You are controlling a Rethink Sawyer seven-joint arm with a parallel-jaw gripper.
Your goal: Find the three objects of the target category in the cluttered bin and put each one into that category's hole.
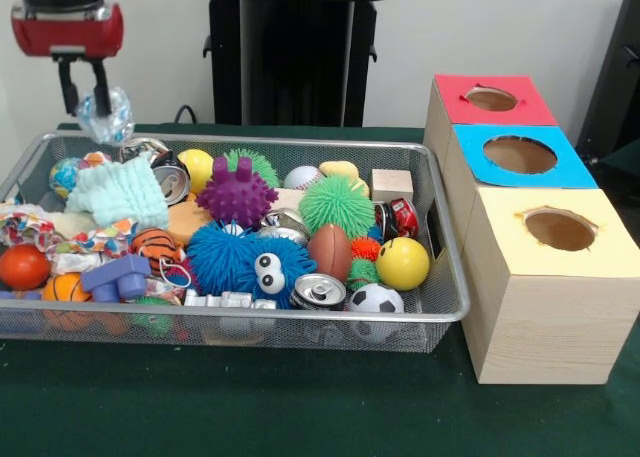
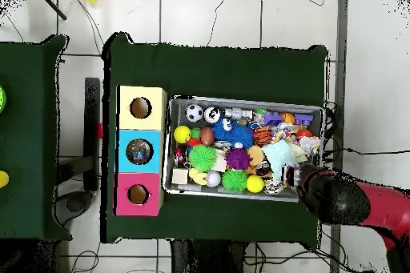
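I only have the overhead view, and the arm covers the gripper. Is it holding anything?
Observer: Yes. From the front, the gripper is shut on a wrinkly clear bottle with a blue-and-white label.
Operator: Is it clear of the clutter?
Observer: It hangs at the far rim of the bin, touching none of the toys.
Operator: Any other bottle showing?
Observer: None I can make out from the front. I only see cans, one can lying near the front rim beside the soccer ball.
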